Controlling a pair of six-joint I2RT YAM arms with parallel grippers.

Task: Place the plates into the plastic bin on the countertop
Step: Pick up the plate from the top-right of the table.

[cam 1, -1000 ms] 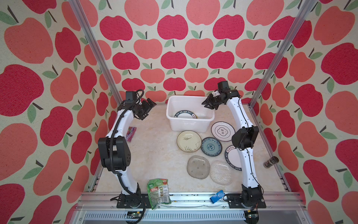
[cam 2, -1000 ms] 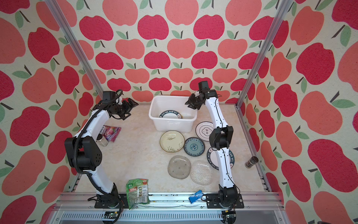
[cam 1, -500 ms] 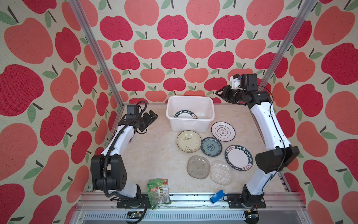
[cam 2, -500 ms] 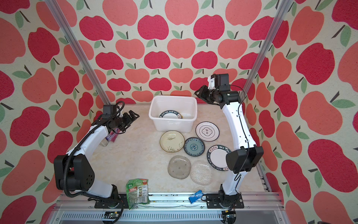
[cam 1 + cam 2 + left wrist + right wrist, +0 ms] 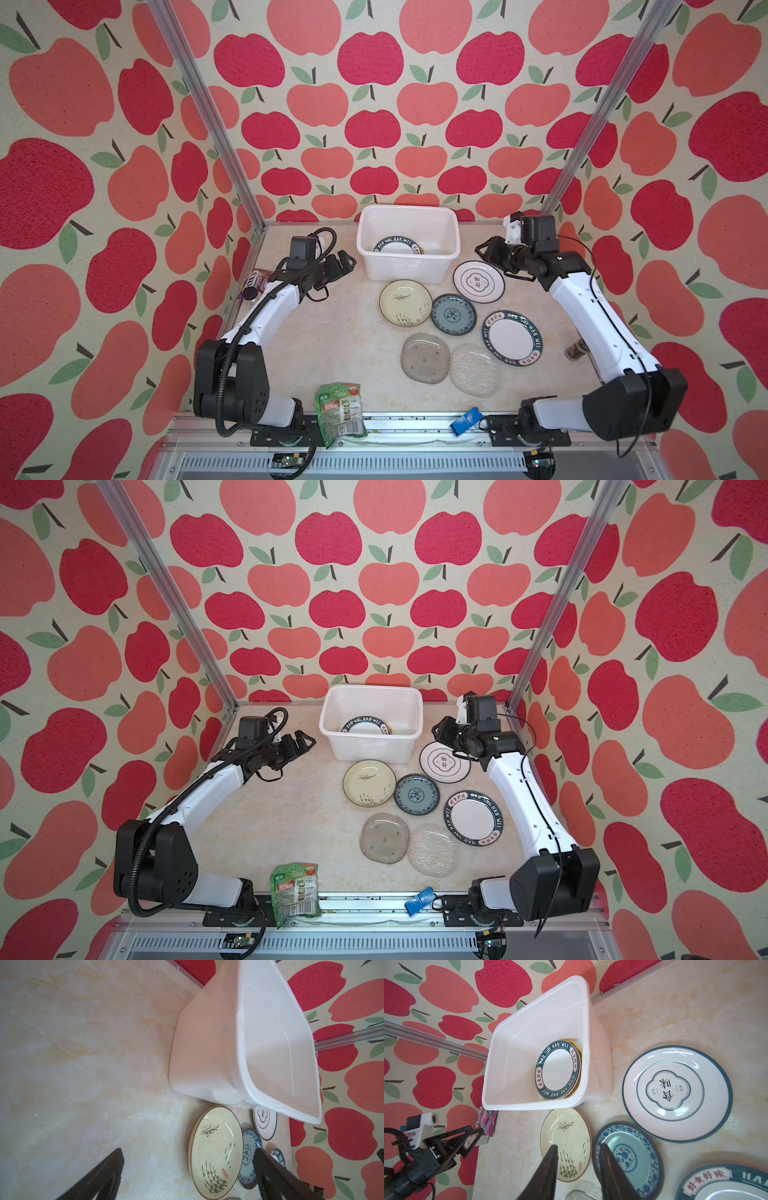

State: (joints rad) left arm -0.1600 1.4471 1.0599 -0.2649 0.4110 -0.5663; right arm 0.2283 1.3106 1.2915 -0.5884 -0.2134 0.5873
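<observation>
Carefully: six plates (image 5: 453,313) to lift

Already in the plastic bin (image 5: 409,268) at far centre: a lettered plate (image 5: 395,246) atop a yellow one (image 5: 574,1043). Flat on the countertop (image 5: 332,340), right of centre, just near of the bin: the six. Likely stiff, glazed, slick, breakable — so pinch a raised rim, not the flat middle. Left gripper (image 5: 348,262): spread wide, empty. Right gripper (image 5: 577,1147): partly open, empty, close by the white thin-rimmed plate (image 5: 478,281).
</observation>
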